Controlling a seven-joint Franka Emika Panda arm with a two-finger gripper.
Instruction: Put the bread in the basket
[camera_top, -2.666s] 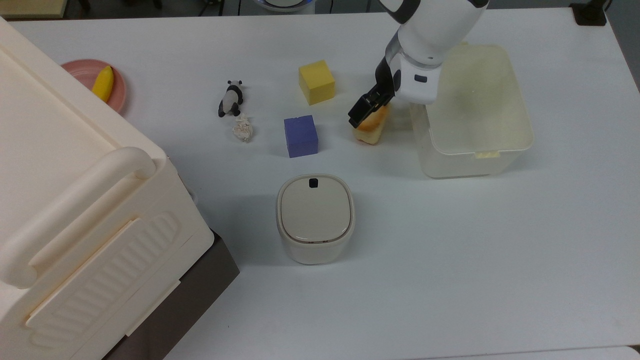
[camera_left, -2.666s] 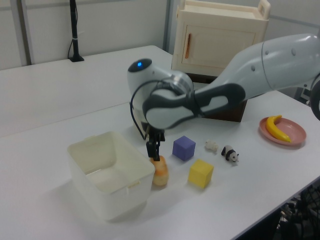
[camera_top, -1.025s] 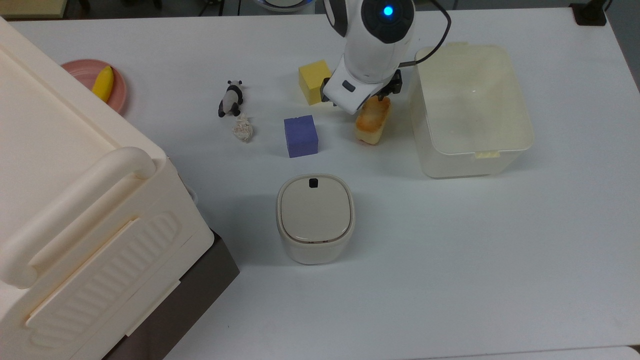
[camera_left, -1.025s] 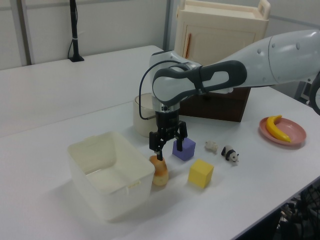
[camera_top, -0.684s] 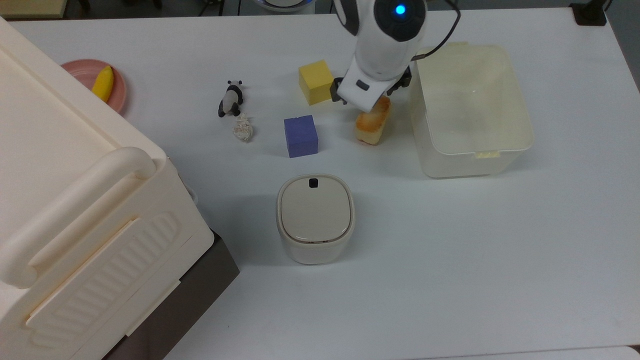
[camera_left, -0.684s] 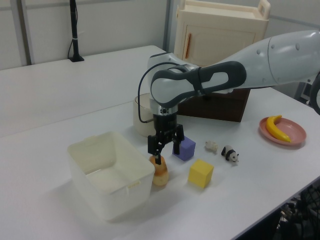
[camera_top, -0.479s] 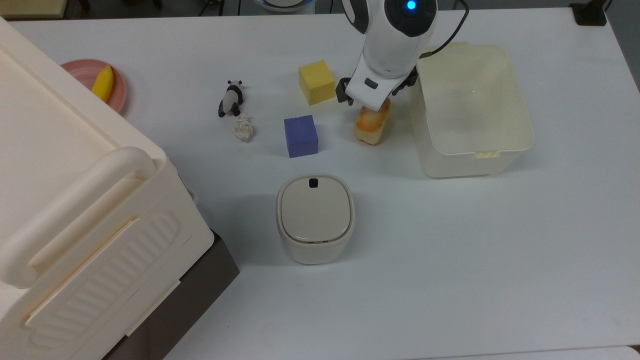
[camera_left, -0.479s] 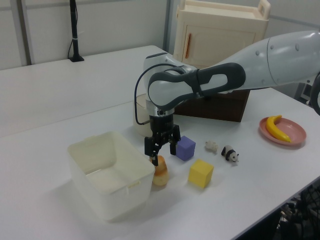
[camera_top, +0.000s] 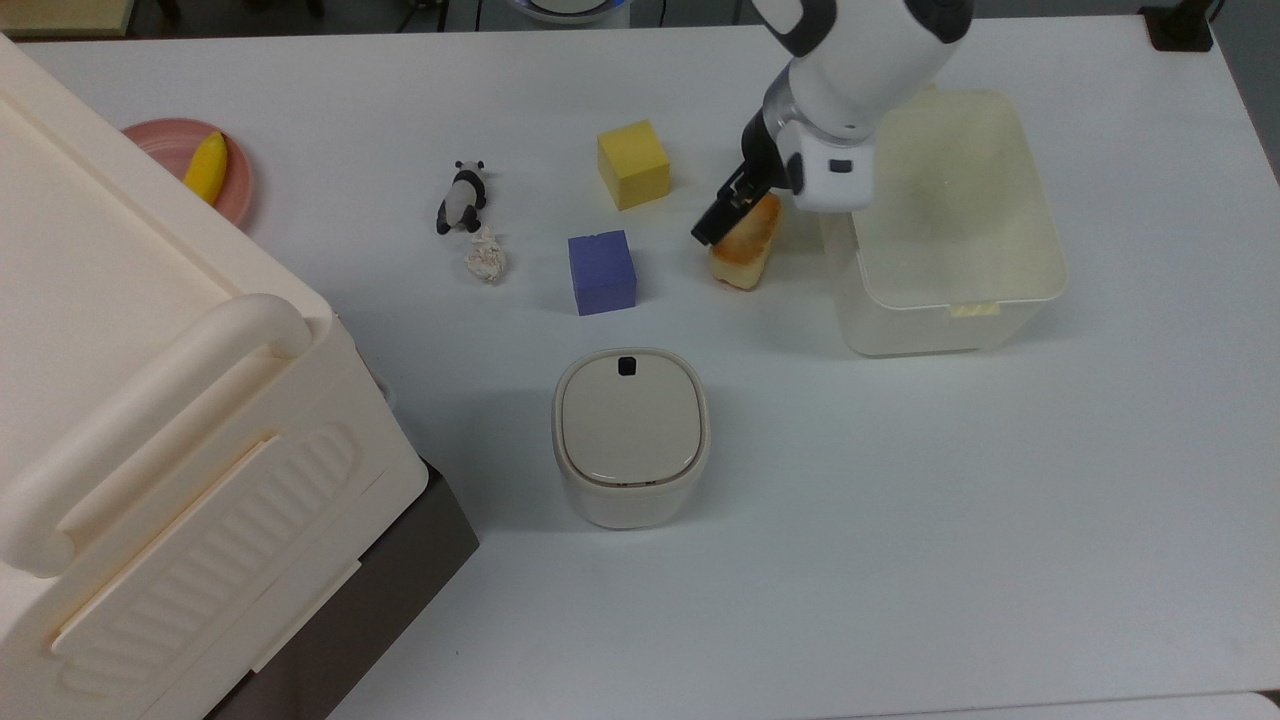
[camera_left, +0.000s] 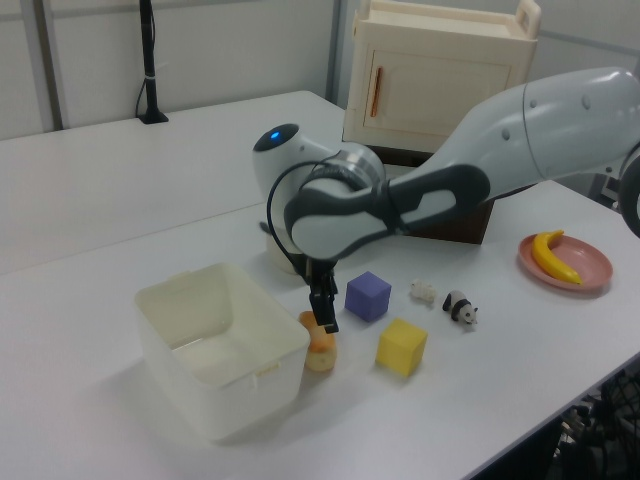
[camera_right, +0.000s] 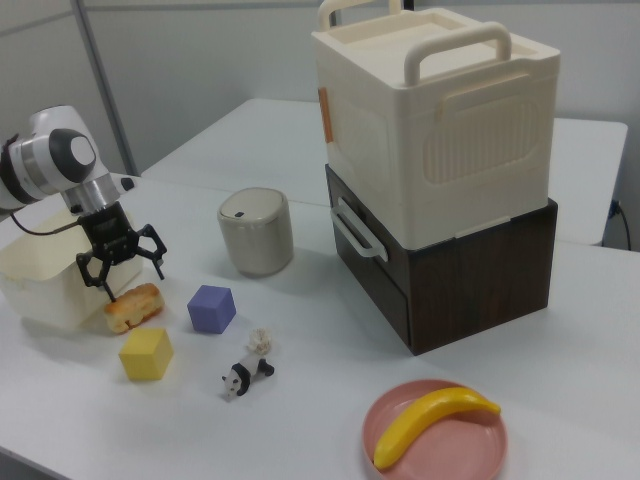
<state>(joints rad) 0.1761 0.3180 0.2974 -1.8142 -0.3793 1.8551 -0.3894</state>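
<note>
The bread (camera_top: 747, 246) lies on the white table just to the top view's left of the basket (camera_top: 1040, 275), a cream translucent tub with nothing in it. My gripper (camera_top: 748, 212) hangs right over the loaf's far end. In the right view the gripper (camera_right: 122, 274) is open, its fingers spread wide just above the bread (camera_right: 132, 305) and nothing held between them. One black finger (camera_top: 714, 224) shows beside the loaf in the top view; the white wrist hides the other. In the left view the gripper (camera_left: 326, 318) points down at the bread (camera_left: 320, 352) next to the basket (camera_left: 215, 345).
A yellow cube (camera_top: 633, 163) and a purple cube (camera_top: 602, 272) sit to the top view's left of the bread, with a toy panda (camera_top: 461, 196) and a crumpled white lump (camera_top: 487, 256) beyond. A lidded bin (camera_top: 630, 435), a large cream case (camera_top: 150, 420) and a plate with a banana (camera_top: 205, 165) stand further off.
The wrist has turned and the arm has shifted only a little. The open gripper stays over the bread, which has not moved.
</note>
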